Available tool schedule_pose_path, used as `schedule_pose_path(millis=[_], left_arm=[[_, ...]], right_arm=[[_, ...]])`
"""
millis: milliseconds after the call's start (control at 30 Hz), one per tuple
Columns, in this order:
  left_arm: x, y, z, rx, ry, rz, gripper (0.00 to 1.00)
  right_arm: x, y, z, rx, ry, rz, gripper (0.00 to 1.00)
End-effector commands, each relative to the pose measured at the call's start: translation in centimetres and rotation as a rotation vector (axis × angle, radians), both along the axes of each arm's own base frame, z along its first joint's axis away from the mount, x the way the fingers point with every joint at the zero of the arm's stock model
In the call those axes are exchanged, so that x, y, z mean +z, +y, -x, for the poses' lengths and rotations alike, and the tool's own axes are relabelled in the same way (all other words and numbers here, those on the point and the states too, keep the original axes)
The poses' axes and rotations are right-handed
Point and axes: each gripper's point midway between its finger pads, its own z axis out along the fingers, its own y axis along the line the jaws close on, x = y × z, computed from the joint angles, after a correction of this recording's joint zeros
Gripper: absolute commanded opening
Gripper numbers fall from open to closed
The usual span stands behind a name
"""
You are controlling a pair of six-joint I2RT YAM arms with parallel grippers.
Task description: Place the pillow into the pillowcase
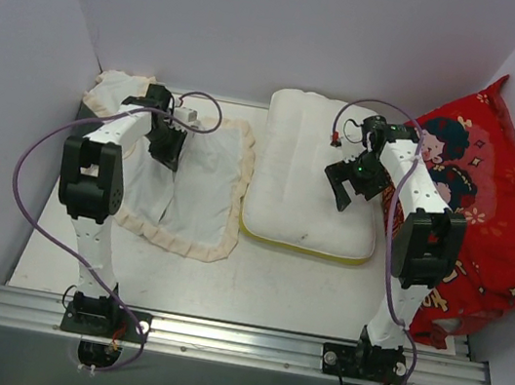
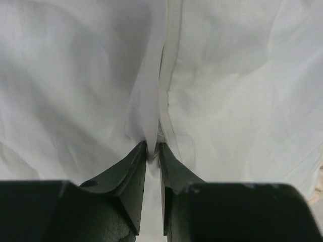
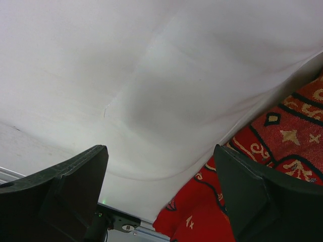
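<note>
Left wrist: left jaws pinch a pillowcase (image 2: 222, 85) fold, its opening visible as a slit; right jaws apart over pillow (image 3: 151, 75).

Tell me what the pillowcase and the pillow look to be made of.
The pillowcase looks like thin, limp, matte cloth, perhaps cotton; it creases and bunches in the left gripper. The pillow looks like soft, matte white fabric over plump filling, with faint quilted lines; the fibre is unclear.
</note>
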Motion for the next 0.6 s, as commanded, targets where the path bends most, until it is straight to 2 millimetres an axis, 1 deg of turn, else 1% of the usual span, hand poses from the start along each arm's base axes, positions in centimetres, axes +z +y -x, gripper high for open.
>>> schedule_pose_path(millis=[0, 100, 200, 233, 300, 333, 367, 467, 567], left_arm=[[2.2, 0.3, -1.5, 0.020, -0.060, 0.023, 0.23], [2.6, 0.6, -1.7, 0.032, -0.068, 0.032, 0.18], [3.3, 0.7, -1.7, 0.030, -0.077, 0.037, 0.18], [3.3, 0.8, -1.6, 0.025, -0.077, 0.038, 0.17], [3.5, 0.9, -1.6, 0.023, -0.082, 0.038, 0.11], [3.6, 1.1, -1.5, 0.025, -0.083, 0.041, 0.04], [3.7, 1.2, -1.5, 0.028, -0.083, 0.046, 0.01], [4.4, 1.7, -1.4, 0.035, -0.091, 0.049, 0.00], [6.0, 1.6, -1.1, 0.021, -0.112, 0.061, 0.00]], right_arm=[[0.8, 0.1, 1.4, 0.022, 0.027, 0.002, 0.89], [0.8, 0.1, 1.5, 0.020, 0.032, -0.002, 0.88], [0.8, 0.1, 1.7, 0.023, 0.037, -0.004, 0.89], [0.8, 0.1, 1.8, 0.026, 0.037, -0.005, 0.89], [0.8, 0.1, 1.8, 0.025, 0.037, -0.008, 0.89], [0.7, 0.2, 1.8, 0.025, 0.040, -0.007, 0.89], [0.8, 0.3, 1.8, 0.026, 0.038, -0.011, 0.89], [0.7, 0.4, 1.9, 0.034, 0.041, -0.014, 0.91], [0.7, 1.2, 1.5, 0.069, 0.026, -0.025, 0.95]])
